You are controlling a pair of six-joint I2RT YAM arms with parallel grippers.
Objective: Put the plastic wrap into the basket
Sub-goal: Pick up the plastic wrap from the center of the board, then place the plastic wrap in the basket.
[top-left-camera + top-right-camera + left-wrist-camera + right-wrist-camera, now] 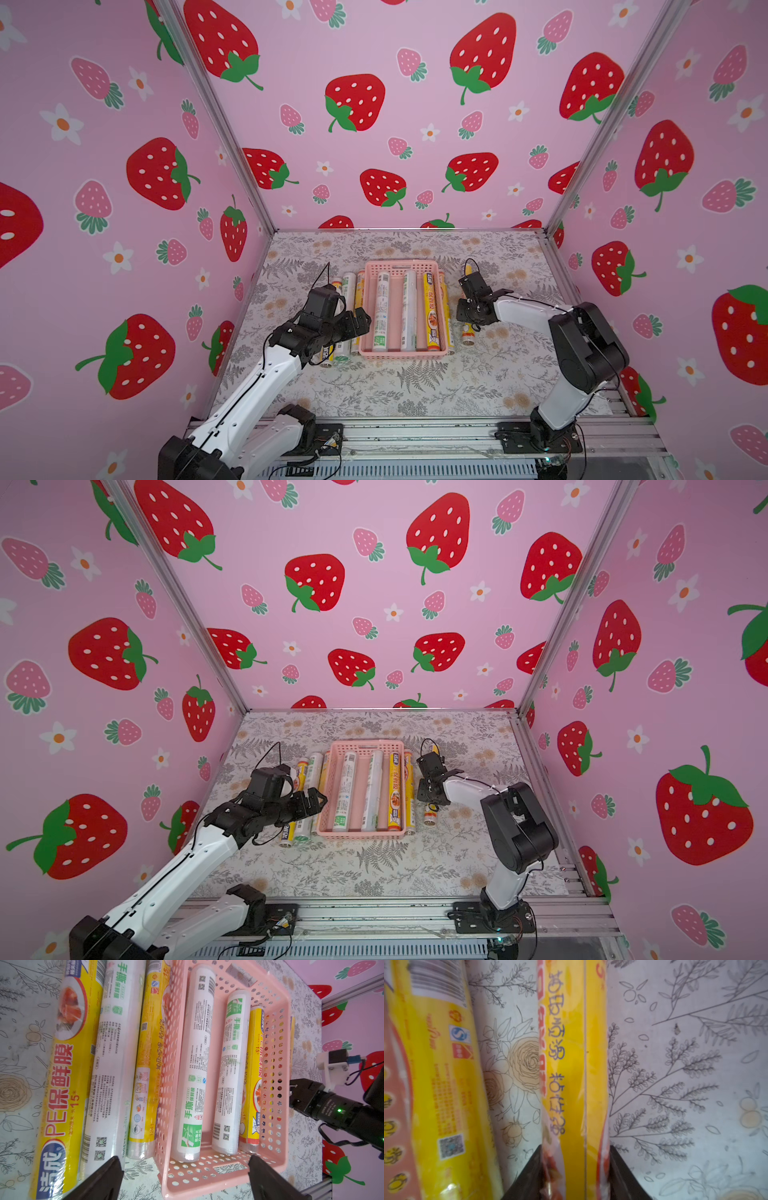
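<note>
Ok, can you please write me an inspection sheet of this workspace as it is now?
Surface: table covered with a floral cloth.
Job's things: pink basket holds three inside rolls. Three left-side rolls lie beside its wall. One wall-side yellow roll lies on the right arm's side.
Clutter: nothing seen.
Grippers: left gripper has its jaws open and holds nothing. Right gripper has its jaws shut on the held yellow roll.
Cables: black cable loops at the right wrist, and another loops at the left wrist.
Surroundings: strawberry walls, metal frame.
</note>
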